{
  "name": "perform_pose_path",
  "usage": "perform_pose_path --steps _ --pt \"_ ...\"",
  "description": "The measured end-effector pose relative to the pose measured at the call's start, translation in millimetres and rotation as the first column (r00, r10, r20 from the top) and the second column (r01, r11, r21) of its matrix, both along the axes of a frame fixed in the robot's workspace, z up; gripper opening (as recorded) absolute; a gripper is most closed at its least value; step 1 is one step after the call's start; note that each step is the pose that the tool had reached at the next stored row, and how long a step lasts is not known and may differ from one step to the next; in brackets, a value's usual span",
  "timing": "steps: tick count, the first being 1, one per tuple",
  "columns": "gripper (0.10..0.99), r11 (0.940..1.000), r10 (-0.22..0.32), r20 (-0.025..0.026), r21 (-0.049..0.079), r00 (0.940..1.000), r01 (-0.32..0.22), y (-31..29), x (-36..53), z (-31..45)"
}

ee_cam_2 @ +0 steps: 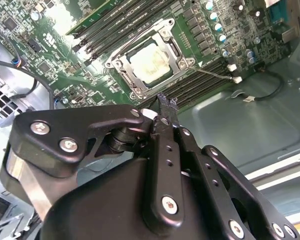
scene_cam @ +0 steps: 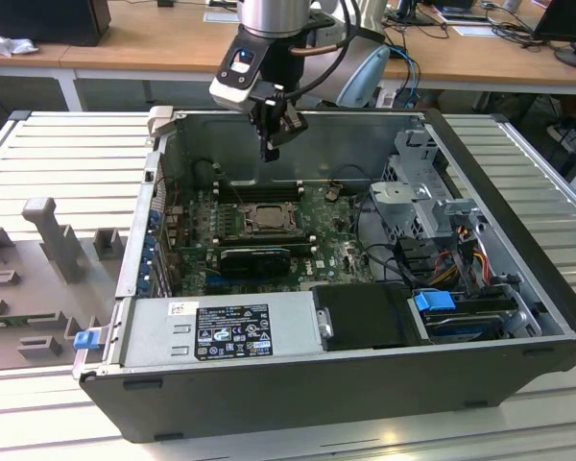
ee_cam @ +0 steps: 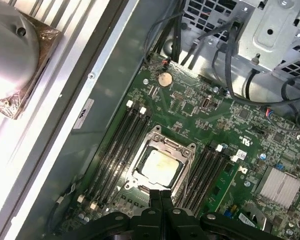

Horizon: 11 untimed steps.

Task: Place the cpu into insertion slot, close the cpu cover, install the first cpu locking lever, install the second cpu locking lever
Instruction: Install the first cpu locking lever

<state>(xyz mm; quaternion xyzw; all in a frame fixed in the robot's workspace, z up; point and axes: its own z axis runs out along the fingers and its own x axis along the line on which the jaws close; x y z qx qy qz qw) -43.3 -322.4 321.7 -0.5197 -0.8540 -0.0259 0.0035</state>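
The cpu [scene_cam: 266, 219] [ee_cam_2: 150, 62] [ee_cam: 160, 167] lies flat in the insertion slot [scene_cam: 245, 221] on the green board inside the open computer case. The silvery cpu cover [ee_cam_2: 179, 50] [ee_cam: 139, 156] lies down around it, its cut-out showing the pale chip top. A thin metal lever rod [ee_cam_2: 216, 74] sticks out from one corner of the socket across the memory slots. My gripper [scene_cam: 272, 146] [ee_cam_2: 165, 102] [ee_cam: 160, 199] hangs above the socket, clear of the board. It is shut, and I see nothing between its fingers.
Long black memory slots [ee_cam: 117, 145] flank the socket on both sides. The case walls [scene_cam: 461, 163] ring the board, with a drive cage and cables [scene_cam: 432, 221] at the exterior view's right and a power supply [scene_cam: 221, 331] at the front. A grey fixture tray [scene_cam: 48, 250] sits outside, at the exterior view's left.
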Motion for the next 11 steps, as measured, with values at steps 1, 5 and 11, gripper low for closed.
perform_pose_path --steps 1,5,11 --pt "0.106 1.0 0.008 -0.0001 0.0 1.0 -0.008 0.0 0.0 0.0" --pt "0.106 0.9995 0.032 0.0 0.0 0.9995 -0.032 0.0 0.0 -0.3" --pt "0.106 0.9973 0.073 0.0 0.0 0.9973 -0.073 0.0 0.0 -0.3"
